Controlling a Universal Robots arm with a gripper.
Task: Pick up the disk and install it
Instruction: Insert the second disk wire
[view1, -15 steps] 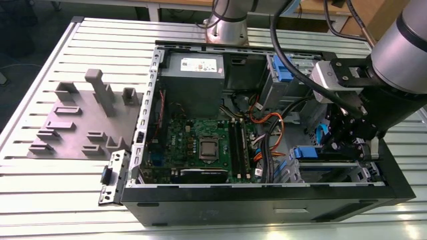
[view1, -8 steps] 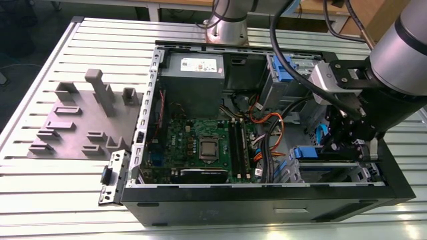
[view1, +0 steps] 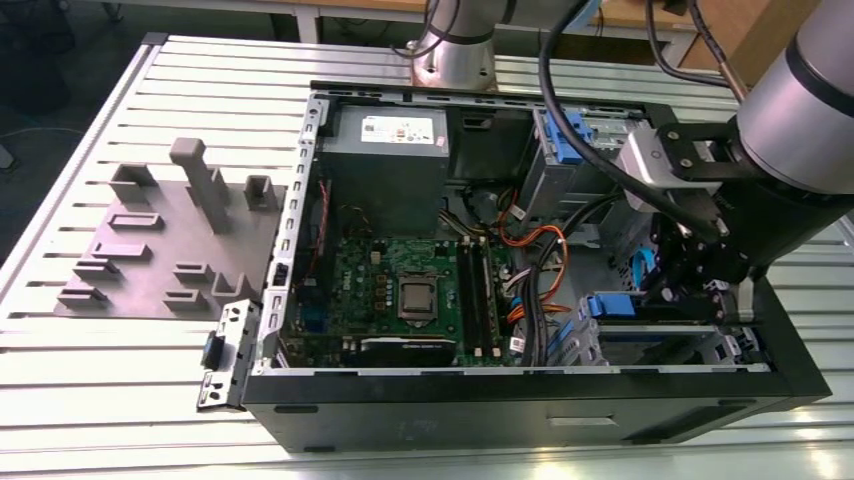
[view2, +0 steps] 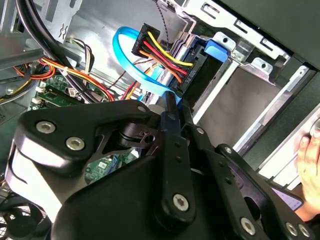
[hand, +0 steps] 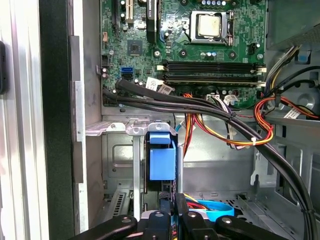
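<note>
Fingers closed just beside the disk's blue carrier, hand (hand: 169, 212) low inside the open computer case (view1: 534, 400), drive bay (view2: 245, 107) beside it

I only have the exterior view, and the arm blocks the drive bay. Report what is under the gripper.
Observer: In the first wrist view the gripper sits just off the disk, whose blue carrier end stands between metal bay rails.
Operator: Report any cables there.
Observer: In the second wrist view a connector with red and yellow wires and a blue flat cable hang beside the bay.
Operator: Name anything else close.
Observer: A person's hand rests at the case edge.
</note>
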